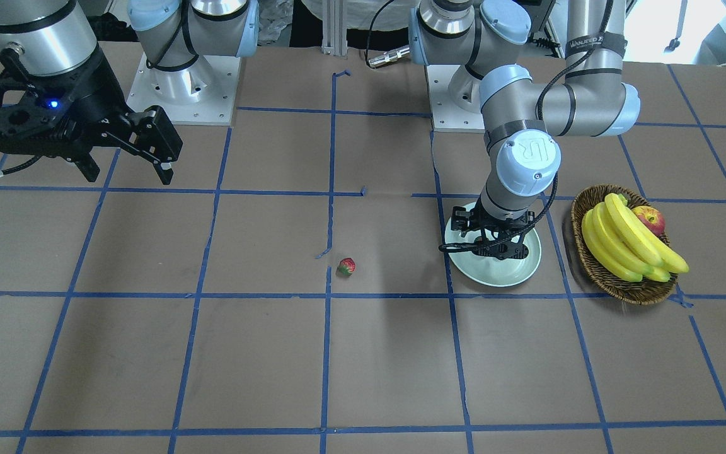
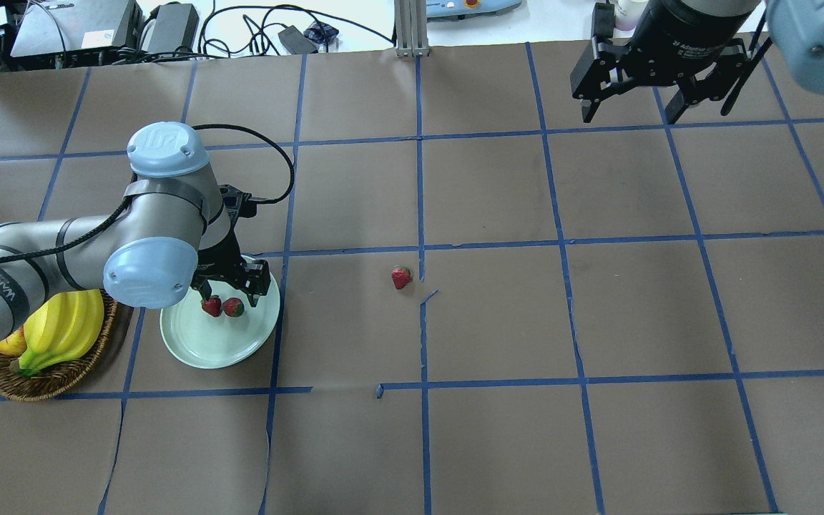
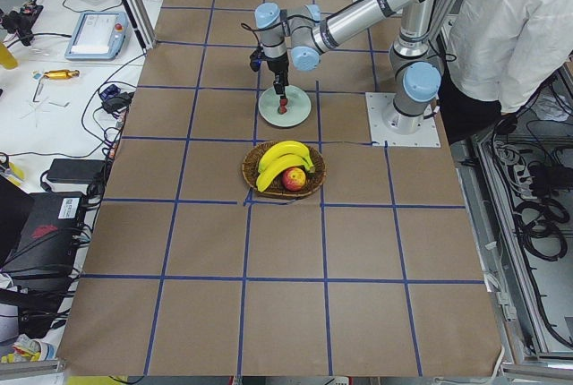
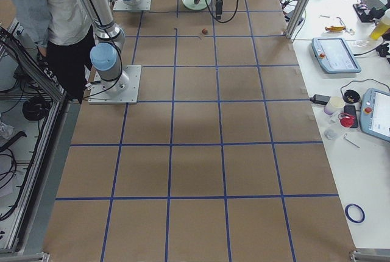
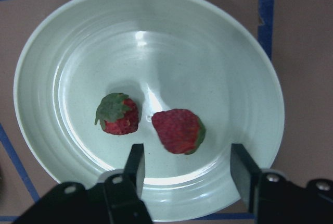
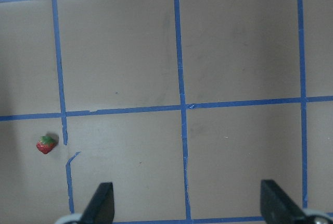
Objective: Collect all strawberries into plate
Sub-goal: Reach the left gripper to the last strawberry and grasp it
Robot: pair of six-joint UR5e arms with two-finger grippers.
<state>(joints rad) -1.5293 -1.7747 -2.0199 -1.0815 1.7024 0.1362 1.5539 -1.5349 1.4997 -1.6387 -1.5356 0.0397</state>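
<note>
Two strawberries (image 5: 118, 114) (image 5: 178, 130) lie in the pale mint plate (image 5: 67, 31); they also show in the overhead view (image 2: 212, 306) (image 2: 233, 307). My left gripper (image 5: 187, 166) hangs open just above them, empty, its fingers (image 5: 136, 162) either side of the right-hand berry. In the overhead view the left gripper (image 2: 229, 290) is over the plate (image 2: 219, 343). A third strawberry (image 2: 400, 277) lies alone on the table near the middle; it also shows in the right wrist view (image 6: 46, 144). My right gripper (image 2: 630, 107) is open and empty, high at the far right.
A brown wicker basket (image 2: 47, 379) with bananas (image 2: 61, 329) and an apple (image 1: 651, 220) stands beside the plate at the table's left end. Blue tape lines cross the brown table. A person in white (image 3: 519, 27) stands by the robot's base.
</note>
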